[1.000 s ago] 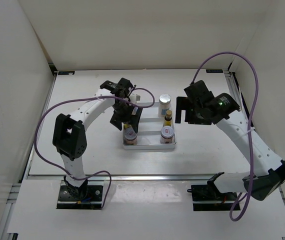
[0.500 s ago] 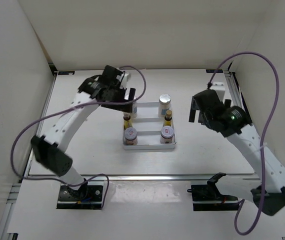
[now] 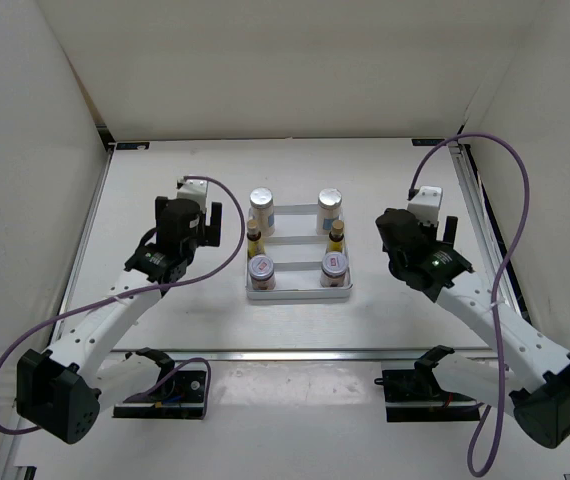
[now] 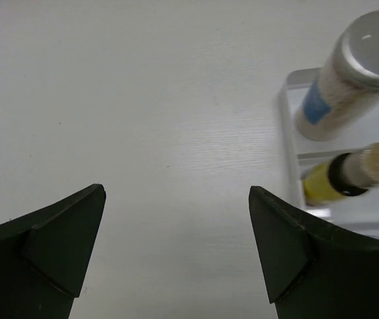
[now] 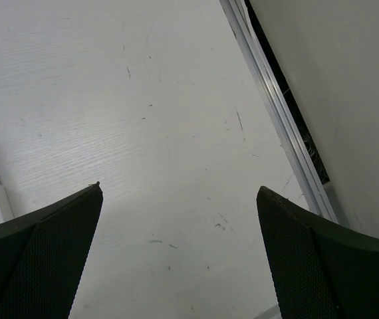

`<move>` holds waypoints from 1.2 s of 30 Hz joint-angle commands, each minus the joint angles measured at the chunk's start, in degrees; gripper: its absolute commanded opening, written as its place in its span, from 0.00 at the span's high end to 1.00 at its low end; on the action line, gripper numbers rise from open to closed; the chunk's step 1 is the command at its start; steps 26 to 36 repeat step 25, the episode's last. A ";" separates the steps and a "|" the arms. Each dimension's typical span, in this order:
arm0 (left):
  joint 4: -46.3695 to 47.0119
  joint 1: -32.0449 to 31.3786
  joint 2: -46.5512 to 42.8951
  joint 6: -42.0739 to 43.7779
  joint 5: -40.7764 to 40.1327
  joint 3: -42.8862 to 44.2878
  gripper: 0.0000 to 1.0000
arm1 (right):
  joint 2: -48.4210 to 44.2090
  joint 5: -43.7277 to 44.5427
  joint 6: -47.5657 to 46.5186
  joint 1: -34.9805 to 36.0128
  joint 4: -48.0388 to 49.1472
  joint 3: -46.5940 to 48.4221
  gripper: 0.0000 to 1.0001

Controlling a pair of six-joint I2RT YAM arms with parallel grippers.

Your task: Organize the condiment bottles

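The six condiment bottles stand upright in a flat white ridged tray (image 3: 300,294) at the middle of the table (image 3: 295,325), arranged in two columns of three. In the column nearer the left edge, the left white bottle (image 3: 262,203), silver-capped, takes the position nearest the far edge. The left amber bottle (image 3: 254,238) takes the middle position, and the left squat jar (image 3: 261,268), with its red-marked silver lid, takes the position nearest the near edge. The column nearer the right edge repeats this order: right white bottle (image 3: 330,202), right amber bottle (image 3: 336,236), right squat jar (image 3: 334,265). The left gripper (image 4: 176,191) hangs over bare table between the tray and the left edge, well apart from the bottles. Its jaws stand wide apart and hold nothing. In the left wrist view the left white bottle shows a blue label and the left amber bottle a yellow one, both just inside the tray rim. The right gripper (image 5: 179,189) hangs over bare table between the tray and the right edge, near the aluminium rail (image 5: 279,113) that runs along that edge. Its jaws likewise stand wide apart with nothing between them.
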 commanded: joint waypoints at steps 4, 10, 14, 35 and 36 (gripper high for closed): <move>22.80 2.80 -1.23 3.95 -7.06 -10.76 0.00 | 4.88 4.46 4.38 -1.82 12.55 -3.09 0.00; 22.73 5.44 -0.70 0.71 -2.32 -10.07 0.00 | 1.54 -5.14 4.19 -6.74 16.72 -5.22 0.00; 24.57 5.44 -2.63 1.75 -1.70 -11.72 0.00 | 6.09 1.37 14.65 -6.74 2.57 3.56 0.00; 28.35 8.77 -9.40 2.37 -0.64 -16.73 0.00 | 9.89 4.99 20.20 -6.74 -4.84 5.87 0.00; 28.35 8.77 -9.40 2.37 -0.64 -16.73 0.00 | 9.89 4.99 20.20 -6.74 -4.84 5.87 0.00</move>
